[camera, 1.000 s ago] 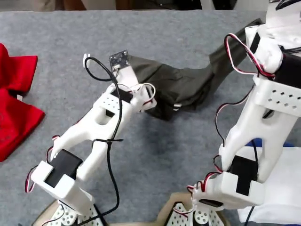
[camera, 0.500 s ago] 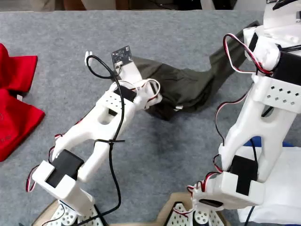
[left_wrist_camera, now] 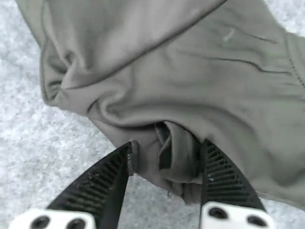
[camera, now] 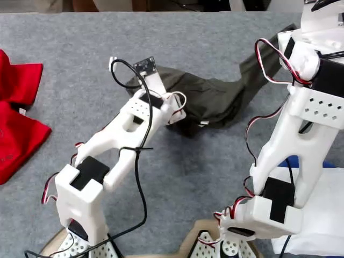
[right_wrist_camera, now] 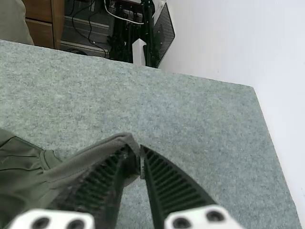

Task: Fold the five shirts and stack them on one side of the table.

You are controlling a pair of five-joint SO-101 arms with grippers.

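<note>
An olive shirt (camera: 207, 99) lies crumpled across the far middle of the grey table (camera: 177, 177), one end stretched toward the far right corner. My left gripper (left_wrist_camera: 167, 149) is open, its fingertips (left_wrist_camera: 127, 151) set either side of a bunched fold of the olive shirt (left_wrist_camera: 200, 81) near its edge. From above, the left gripper (camera: 179, 117) sits at the shirt's near-left side. My right gripper (right_wrist_camera: 139, 160) is shut on a thin edge of the olive shirt (right_wrist_camera: 28, 167), held high above the table near the far right corner.
Red shirts (camera: 16, 123) lie at the table's left edge. A white cloth with a blue one under it (camera: 317, 215) lies at the near right, behind the right arm (camera: 301, 123). Bare grey table spreads across the near middle.
The left arm has stretched farther out and a little to the right, bringing its gripper onto the shirt's fold. The right arm and the lifted shirt end have stayed put.
</note>
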